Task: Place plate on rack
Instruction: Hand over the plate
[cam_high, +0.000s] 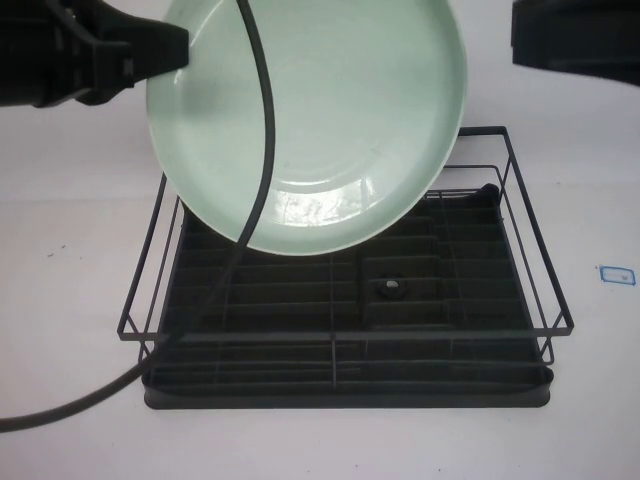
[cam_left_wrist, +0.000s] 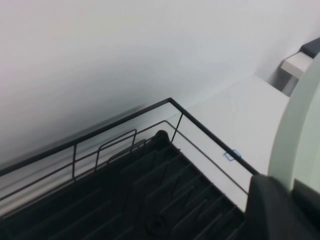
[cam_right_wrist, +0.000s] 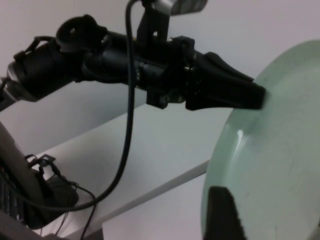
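The pale mint-green plate hangs tilted in the air above the far half of the black wire rack, close to the high camera. My left gripper is shut on its upper left rim. In the left wrist view its dark fingers clamp the rim of the plate. My right gripper is open at the top right, apart from the plate's right edge. In the right wrist view one of its fingers shows in front of the face of the plate.
The rack stands mid-table on a white surface, with a ribbed tray base and a small black knob inside. A black cable hangs across the plate and trails off to the left. A small blue-edged tag lies at the right.
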